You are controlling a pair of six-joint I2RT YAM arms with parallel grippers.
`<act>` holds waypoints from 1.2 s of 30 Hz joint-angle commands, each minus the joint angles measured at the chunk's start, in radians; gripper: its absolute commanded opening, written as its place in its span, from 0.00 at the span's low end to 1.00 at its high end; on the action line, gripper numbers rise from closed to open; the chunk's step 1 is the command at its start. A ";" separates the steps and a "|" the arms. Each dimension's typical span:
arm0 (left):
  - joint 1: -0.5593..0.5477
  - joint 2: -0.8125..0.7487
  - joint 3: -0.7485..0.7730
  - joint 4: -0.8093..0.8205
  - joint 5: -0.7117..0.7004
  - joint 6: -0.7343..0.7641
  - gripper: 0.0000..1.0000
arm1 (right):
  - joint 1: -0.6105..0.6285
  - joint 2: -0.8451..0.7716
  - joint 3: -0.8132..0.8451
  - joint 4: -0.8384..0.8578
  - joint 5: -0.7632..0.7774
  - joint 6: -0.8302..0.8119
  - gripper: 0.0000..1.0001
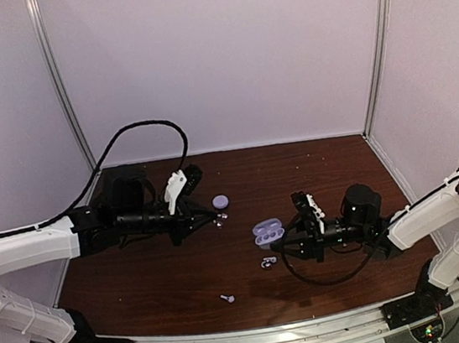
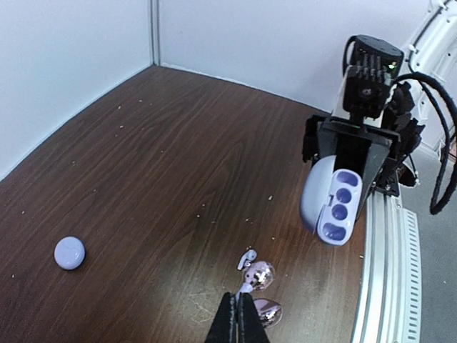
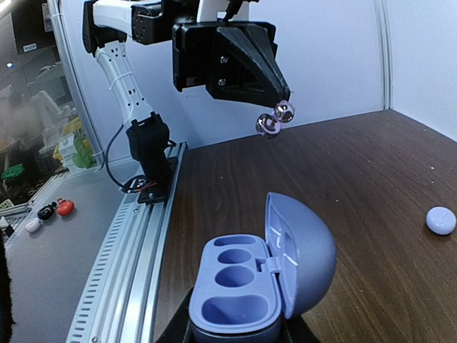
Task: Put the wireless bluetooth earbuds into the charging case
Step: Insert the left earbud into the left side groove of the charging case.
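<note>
Left gripper [image 1: 216, 216] pinching shiny earbuds [image 3: 275, 118] above desk [image 1: 143, 284] centre. Right gripper [image 1: 283, 234] clamping open case [image 1: 269, 232], right of centre. Loose earbud [image 1: 227, 297] near desk's front edge.

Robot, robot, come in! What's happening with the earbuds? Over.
Left gripper shut on earbud, up in the air. Right gripper holding open charging case. Nothing between them.

The worktop [image 1: 159, 282] is finished in dark wood grain with a faint sheen. The open charging case [image 3: 300, 257], lower centre, is moulded in smooth matt lavender plastic. The earbuds [image 3: 275, 118] are coated mirror-glossy. The left pincer [image 3: 285, 99] is formed of matt black plastic. The rail [image 3: 136, 250], lower left, is made of ribbed metal.
</note>
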 commanded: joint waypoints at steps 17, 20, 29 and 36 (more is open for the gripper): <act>-0.215 0.135 0.182 -0.093 -0.042 0.272 0.00 | -0.005 0.088 0.069 0.040 -0.201 0.155 0.00; -0.231 0.142 0.190 -0.097 -0.065 0.285 0.00 | -0.005 0.098 0.070 0.055 -0.209 0.172 0.00; -0.275 0.185 0.222 -0.116 -0.151 0.318 0.00 | -0.005 0.105 0.074 0.077 -0.204 0.195 0.00; -0.295 0.209 0.230 -0.119 -0.179 0.340 0.00 | -0.004 0.101 0.072 0.085 -0.207 0.201 0.00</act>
